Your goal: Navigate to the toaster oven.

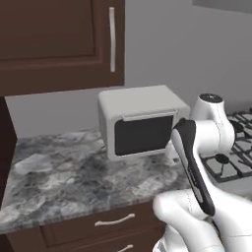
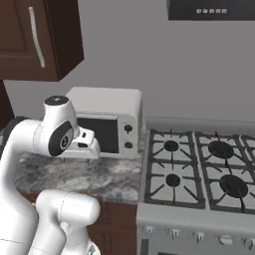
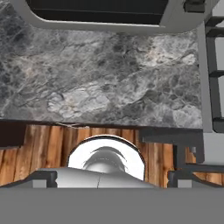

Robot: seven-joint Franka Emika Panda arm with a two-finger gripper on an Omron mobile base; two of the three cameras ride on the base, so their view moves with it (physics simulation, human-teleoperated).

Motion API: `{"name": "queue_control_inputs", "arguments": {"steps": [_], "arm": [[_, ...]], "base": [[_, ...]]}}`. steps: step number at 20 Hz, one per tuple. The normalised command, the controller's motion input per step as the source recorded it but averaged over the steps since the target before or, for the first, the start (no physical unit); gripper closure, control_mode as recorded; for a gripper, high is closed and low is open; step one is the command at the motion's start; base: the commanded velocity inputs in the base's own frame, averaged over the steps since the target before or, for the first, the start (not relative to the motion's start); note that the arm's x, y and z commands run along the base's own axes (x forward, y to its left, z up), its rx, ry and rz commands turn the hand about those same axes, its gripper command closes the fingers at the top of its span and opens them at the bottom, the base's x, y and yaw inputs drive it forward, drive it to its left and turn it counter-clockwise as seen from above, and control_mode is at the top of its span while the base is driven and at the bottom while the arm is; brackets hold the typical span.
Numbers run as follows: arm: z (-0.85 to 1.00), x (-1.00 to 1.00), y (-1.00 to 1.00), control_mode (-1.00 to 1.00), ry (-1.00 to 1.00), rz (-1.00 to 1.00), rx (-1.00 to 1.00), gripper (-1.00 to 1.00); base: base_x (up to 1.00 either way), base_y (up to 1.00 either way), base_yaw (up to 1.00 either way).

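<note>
The toaster oven [image 1: 142,123] is a light-grey box with a dark glass door and a bar handle. It stands at the back of the marble counter [image 1: 64,172], right in front of the base. From the right base view the toaster oven [image 2: 107,119] sits just left of the range. Its lower front edge [image 3: 100,13] crosses the top of the hand view. My gripper [image 3: 111,177] hangs over the counter's front edge and points down, its dark fingertips [image 3: 41,176] set wide apart, open and holding nothing. The folded arm [image 1: 194,162] covers the oven's right side.
A steel gas range [image 2: 199,169] with black grates adjoins the counter on the right, under a hood [image 2: 211,10]. Dark wooden upper cabinets [image 1: 59,39] hang above the counter's left part. Drawers [image 1: 113,221] lie below the counter edge. Wooden floor [image 3: 43,148] shows beneath the hand.
</note>
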Motion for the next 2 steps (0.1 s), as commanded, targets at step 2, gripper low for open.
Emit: {"name": "queue_control_inputs", "arguments": {"steps": [2], "arm": [[0.00,0.00,0.00,1.00,0.00,0.00,0.00,-1.00]], "base": [[0.30,0.06,-0.01]]}}
